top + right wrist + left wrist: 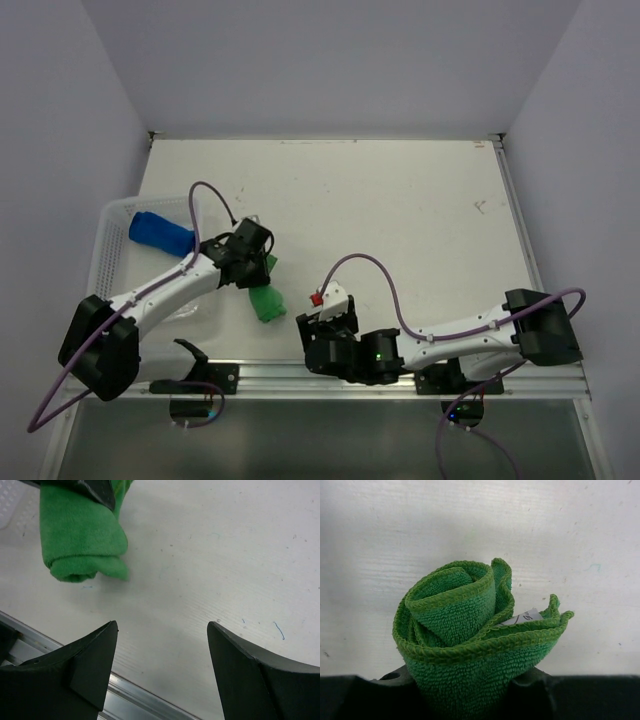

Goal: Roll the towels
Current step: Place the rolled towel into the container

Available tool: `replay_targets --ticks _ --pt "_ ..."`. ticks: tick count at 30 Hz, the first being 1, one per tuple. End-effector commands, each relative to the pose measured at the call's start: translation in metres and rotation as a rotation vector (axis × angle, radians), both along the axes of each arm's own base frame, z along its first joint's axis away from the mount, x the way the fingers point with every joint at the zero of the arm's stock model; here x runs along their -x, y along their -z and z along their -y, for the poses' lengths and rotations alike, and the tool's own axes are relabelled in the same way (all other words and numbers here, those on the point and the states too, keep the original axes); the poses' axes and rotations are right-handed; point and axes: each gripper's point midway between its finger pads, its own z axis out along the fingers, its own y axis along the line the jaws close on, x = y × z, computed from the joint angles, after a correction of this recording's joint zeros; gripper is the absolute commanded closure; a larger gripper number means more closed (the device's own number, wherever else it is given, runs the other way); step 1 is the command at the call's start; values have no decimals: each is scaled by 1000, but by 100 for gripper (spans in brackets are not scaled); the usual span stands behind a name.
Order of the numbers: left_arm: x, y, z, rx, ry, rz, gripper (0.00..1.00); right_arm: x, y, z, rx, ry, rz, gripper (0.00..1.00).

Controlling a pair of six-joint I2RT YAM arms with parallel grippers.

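far left: blue towel [160, 235] lies bundled inside the white mesh basket [108, 232]. can't tell how tight its roll is, so it may not count as done

next over: left gripper [252, 258] is clamped on the green towel [465, 640], pinching the roll nearer its middle. one end of it pokes out toward the near edge of the table [420, 210], just right of the basket. can't tell if that end touches the surface or hangs just above it

risks on this side:
- the hold is near the middle only, so the unsupported ends can sag and loosen the core
- the outer layer is slack. the left wrist view shows the last flap and the white label [527, 616] peeling off the spiral, so a jolt or a sloppy release probably uncoils it
- if a free end drags on the table on the way to the basket, friction unwinds it
- the basket wall is right beside the arm, so the roll could snag on the rim going in

right side: right gripper [162, 630] has its jaws spread wide with nothing between them. it sits low over the table by the front rail [132, 695], with the roll near but apart from it. risks: either arm swinging could clip the roll, and closing on the loose flap alone would pull the roll open
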Motion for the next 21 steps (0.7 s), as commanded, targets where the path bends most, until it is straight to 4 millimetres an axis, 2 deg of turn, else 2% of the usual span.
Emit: replay_targets --ticks 1,3,5,6,8,9,10,11,12,13,14,15,16,19,20,21 --pt "-24 -49 -9 -39 -24 133 87 0 -10 5 -60 18 -11 24" --pt "-36 -72 -14 -50 -40 182 86 0 -8 8 -58 19 -11 24" --pt "-42 -87 -28 -103 -64 209 86 0 -8 10 -68 23 -18 24" --pt "-53 -107 -35 -106 -94 249 86 1 -8 11 -70 21 -22 24" --pt "-59 -125 -59 -180 -146 277 86 1 -8 13 -81 24 -29 24" --pt "-65 -142 -76 -204 -200 301 86 1 -6 15 -79 22 -31 24" --pt "-68 -149 -83 -203 -215 311 85 1 -8 16 -84 22 -36 24" --pt "-73 -156 -106 -224 -267 314 84 2 -8 17 -83 20 -39 23" --pt "-76 -165 -119 -229 -302 327 84 2 -7 19 -74 19 -42 23" --pt "-77 -168 -130 -232 -313 322 84 2 -9 20 -79 16 -46 23" --pt "-77 -170 -159 -243 -397 316 84 2 -9 21 -79 15 -47 23" --pt "-78 -168 -173 -246 -434 313 84 2 -10 23 -80 14 -50 23" --pt "-75 -166 -200 -238 -505 300 84 3 -11 25 -80 8 -54 23" --pt "-72 -148 -235 -226 -605 260 84 3 -11 29 -74 2 -57 23" --pt "-66 -144 -254 -244 -674 244 84 4 -13 30 -80 -4 -62 23" --pt "-63 -138 -264 -271 -714 234 84 3 -12 31 -73 -4 -63 23"
